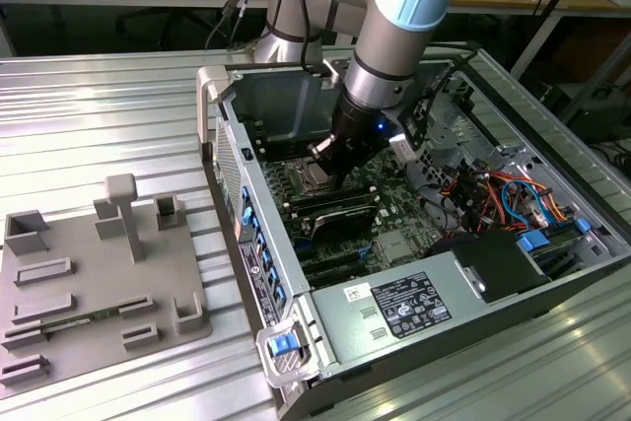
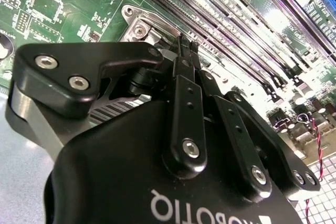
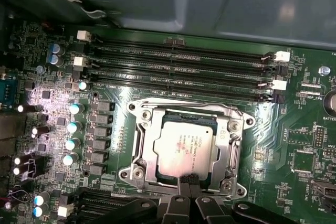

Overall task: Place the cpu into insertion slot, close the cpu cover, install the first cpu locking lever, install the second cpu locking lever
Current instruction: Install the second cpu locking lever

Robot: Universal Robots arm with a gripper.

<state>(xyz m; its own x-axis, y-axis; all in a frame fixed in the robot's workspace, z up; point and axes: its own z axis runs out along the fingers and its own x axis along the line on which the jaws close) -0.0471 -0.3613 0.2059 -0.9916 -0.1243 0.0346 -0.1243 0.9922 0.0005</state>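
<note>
In the first wrist view the cpu lies flat in the insertion slot, its silvery-tan face up. The cpu cover lies down around it as a silvery frame, and the chip shows through its window. My gripper is shut with nothing between the fingers, and its tips are at the slot's edge, by the cover's rim. In the second wrist view the closed fingertips point down beside the slot's corner. In the exterior view the gripper hangs inside the open computer case, right above the slot.
Long black memory slots run beside the socket, and a row of capacitors stands on another side. The case walls surround the board. Coloured cables fill the exterior view's right. A grey fixture tray lies outside the case.
</note>
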